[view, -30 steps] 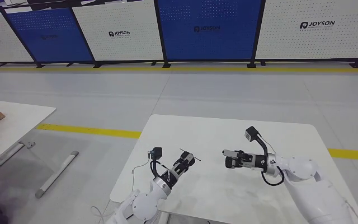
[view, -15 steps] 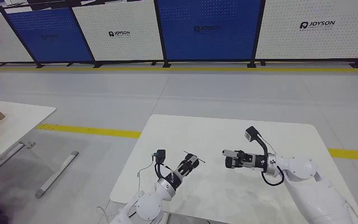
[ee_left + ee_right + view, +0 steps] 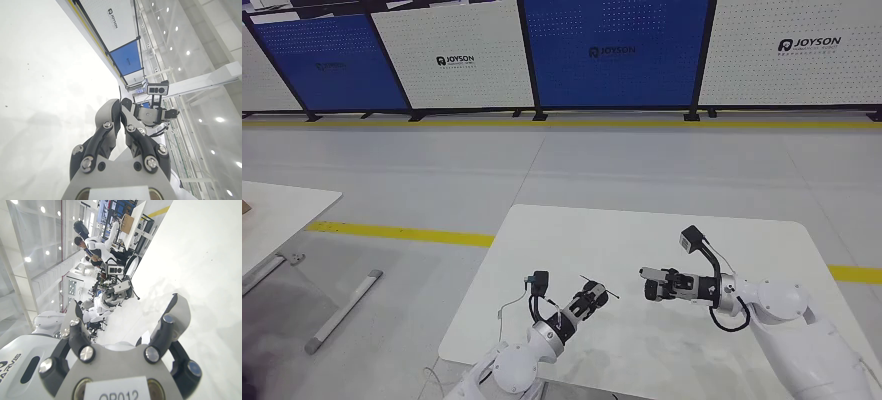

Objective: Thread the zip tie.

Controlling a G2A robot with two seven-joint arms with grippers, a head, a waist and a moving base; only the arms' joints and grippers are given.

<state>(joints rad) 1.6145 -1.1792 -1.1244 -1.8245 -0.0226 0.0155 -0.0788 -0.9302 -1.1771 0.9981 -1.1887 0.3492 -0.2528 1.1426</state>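
The zip tie [image 3: 596,287], a thin black strip, is pinched in the left pincer [image 3: 594,293] over the near part of the white bench [image 3: 692,230]. From above, it lies crosswise through the fingertips, with a short length showing on either side. In the left wrist view a slim end of the zip tie [image 3: 119,92] stands out just past the tips of the left pincer [image 3: 120,103], whose two fingers are pressed together on it. In the right wrist view the zip tie [image 3: 135,293] runs from the left pincer [image 3: 121,292] towards the bench [image 3: 198,247] and ends in a small knob. Whether that end touches the surface I cannot tell.

The right pincer [image 3: 645,282] is held level above the bench, facing the left one, with a bare gap between them. Its own view shows the right pincer [image 3: 125,300] with fingers spread wide and nothing between them. The left wrist view shows the right pincer [image 3: 173,114] farther off, beyond the tie's tip, above the pale bench [image 3: 47,66].

Beyond the bench a yellow line [image 3: 402,234] crosses the grey floor, and blue and white panels [image 3: 612,50] stand along the back.
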